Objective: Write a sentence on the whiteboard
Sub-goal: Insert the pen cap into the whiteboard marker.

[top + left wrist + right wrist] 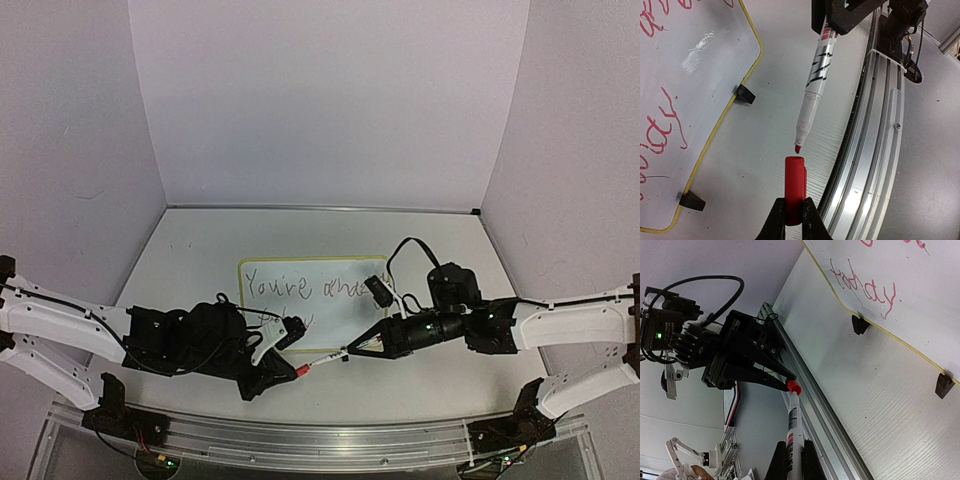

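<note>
The whiteboard (315, 300) stands propped up mid-table, yellow-framed, with two black clip feet (744, 94) on its near edge. The sentence (305, 290) shows on it in two lines; in the wrist views it is red, with "today" (865, 287) readable. My left gripper (794, 210) is shut on the red marker cap (795, 187), open end facing right. My right gripper (794, 457) is shut on the white marker (793, 432). The marker's red tip (798, 148) is just to the right of the cap's mouth. Both meet in front of the board (305, 368).
An aluminium rail (330, 440) runs along the table's near edge, right beside the cap and marker (865, 140). White walls enclose the table on three sides. A black cable (415, 250) loops over the right arm near the board's right edge.
</note>
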`<state>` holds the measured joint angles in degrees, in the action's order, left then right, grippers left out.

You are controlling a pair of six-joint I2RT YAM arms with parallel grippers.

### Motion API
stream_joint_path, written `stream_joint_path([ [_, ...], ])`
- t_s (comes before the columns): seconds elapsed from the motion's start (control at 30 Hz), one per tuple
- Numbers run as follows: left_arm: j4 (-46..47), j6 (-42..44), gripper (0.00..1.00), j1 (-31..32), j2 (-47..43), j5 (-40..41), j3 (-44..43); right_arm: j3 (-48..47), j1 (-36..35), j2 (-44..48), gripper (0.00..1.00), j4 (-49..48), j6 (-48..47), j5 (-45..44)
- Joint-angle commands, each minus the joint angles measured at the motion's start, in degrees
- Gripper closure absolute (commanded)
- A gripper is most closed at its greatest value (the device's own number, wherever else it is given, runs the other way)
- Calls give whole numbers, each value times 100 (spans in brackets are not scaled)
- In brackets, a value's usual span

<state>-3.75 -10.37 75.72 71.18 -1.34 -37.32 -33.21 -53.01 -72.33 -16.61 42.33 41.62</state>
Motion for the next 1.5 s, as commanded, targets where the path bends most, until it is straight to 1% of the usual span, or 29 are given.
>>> stream_joint_path([
  [0.0, 293, 10, 100, -23, -116, 62, 14, -78, 24, -95, 100, -260, 71, 132],
  [0.63, 350, 111, 100, -22, -106, -93, -3, -37, 20, -237, 100, -609, 203, 388],
  [0.93, 349, 253, 100, -28, -226, -241, -44, 42, 23, -461, 100, -1187, 467, 763],
  [1.1, 354, 368, 100, -25, -337, -382, -126, -31, 20, -731, 100, -1427, 633, 1147],
  [1.27, 346, 510, 100, -24, -372, -561, -290, -200, 19, -934, 100, -1497, 750, 1441],
  [1.47, 221, 620, 100, -24, -172, -721, -586, -300, 12, -1037, 100, -1525, 802, 1586],
])
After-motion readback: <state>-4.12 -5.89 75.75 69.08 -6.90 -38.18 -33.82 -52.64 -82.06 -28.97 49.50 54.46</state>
